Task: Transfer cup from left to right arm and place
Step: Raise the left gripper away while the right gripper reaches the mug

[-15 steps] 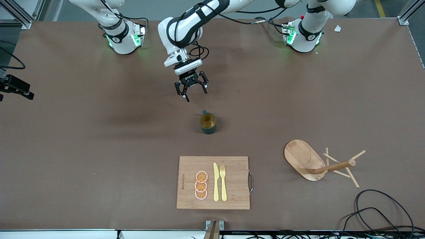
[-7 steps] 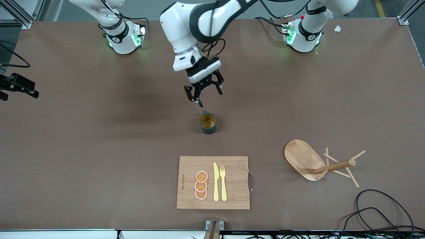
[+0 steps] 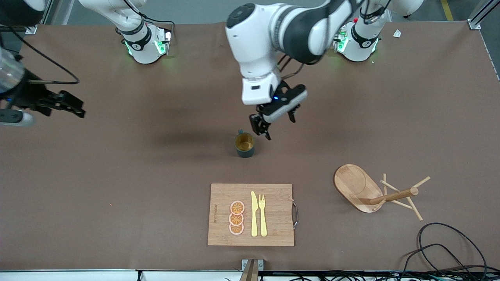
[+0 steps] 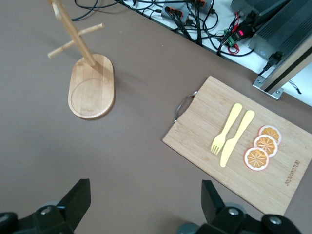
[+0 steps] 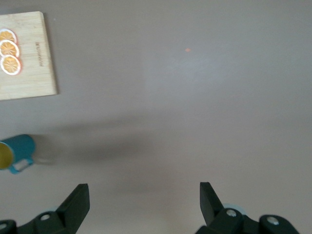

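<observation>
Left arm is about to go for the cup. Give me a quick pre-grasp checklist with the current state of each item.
1. cup upright on the table, nothing in it: ok.
2. left gripper open: ok.
3. Left gripper centred over the cup: not ok, it is off toward the left arm's end.
4. right gripper open, over the right arm's end of the table: ok.
5. cutting board and wooden peg rack apart from the cup: ok.

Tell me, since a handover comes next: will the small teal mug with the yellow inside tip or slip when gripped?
The small teal mug stands upright, squat, probably stable. Its smooth-looking wall may slip; its side handle could catch a finger.
</observation>
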{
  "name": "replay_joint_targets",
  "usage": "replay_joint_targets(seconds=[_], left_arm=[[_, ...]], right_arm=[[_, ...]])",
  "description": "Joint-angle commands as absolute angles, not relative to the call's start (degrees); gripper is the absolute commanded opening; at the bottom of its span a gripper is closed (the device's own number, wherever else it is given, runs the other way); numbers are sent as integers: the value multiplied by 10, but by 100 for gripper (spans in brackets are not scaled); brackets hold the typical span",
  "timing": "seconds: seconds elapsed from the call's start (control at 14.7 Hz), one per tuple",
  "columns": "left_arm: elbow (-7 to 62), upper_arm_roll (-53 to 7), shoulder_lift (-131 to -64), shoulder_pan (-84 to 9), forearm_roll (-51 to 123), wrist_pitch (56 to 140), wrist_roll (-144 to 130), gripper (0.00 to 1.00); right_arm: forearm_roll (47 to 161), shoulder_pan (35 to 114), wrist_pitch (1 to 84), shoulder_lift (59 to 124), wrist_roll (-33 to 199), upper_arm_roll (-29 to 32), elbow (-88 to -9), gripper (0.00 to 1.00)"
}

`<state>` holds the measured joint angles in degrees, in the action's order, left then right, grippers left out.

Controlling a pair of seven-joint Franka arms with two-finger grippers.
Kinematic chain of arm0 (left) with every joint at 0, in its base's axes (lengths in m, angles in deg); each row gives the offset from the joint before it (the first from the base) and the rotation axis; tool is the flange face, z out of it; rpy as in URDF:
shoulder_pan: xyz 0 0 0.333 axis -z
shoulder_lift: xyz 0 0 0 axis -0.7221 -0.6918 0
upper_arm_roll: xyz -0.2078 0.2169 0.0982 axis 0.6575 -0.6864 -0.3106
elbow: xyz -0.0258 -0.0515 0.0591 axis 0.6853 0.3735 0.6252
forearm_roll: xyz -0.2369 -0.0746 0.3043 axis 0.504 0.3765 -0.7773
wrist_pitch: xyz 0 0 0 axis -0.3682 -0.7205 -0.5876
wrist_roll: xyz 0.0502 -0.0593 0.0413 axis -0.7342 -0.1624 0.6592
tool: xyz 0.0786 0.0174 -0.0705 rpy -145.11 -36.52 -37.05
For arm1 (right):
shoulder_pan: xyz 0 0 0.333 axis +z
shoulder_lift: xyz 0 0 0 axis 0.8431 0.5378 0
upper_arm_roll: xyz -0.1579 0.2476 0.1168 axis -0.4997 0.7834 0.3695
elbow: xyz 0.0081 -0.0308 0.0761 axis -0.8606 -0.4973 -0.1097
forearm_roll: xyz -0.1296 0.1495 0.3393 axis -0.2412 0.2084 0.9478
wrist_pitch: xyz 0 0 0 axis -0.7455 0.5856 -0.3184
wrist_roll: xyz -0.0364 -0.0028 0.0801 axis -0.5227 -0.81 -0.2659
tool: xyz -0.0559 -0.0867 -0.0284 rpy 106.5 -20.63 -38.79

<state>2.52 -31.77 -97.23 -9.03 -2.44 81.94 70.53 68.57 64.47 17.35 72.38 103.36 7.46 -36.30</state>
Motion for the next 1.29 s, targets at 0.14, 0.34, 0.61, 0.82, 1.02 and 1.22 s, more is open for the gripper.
replay_joint_targets(seconds=[0.14, 0.34, 0.61, 0.82, 1.02, 1.22], left_arm=[[29, -314, -919, -194, 74, 820, 546, 100], [32, -313, -888, -257, 130, 813, 451, 100], [31, -313, -871, -298, 151, 774, 361, 100], [31, -313, -852, -344, 195, 748, 261, 100], [31, -316, -845, -354, 196, 723, 193, 100], [31, -314, -829, -373, 199, 705, 153, 100]], right_arm=[[724, 717, 221, 786, 1195, 70, -361, 100], [779, 748, 268, 823, 1261, 70, -361, 100], [818, 816, 324, 877, 1346, 70, -362, 100], [818, 877, 401, 926, 1428, 70, -362, 100], [812, 930, 481, 975, 1487, 68, -360, 100], [806, 956, 554, 1019, 1500, 66, -355, 100]])
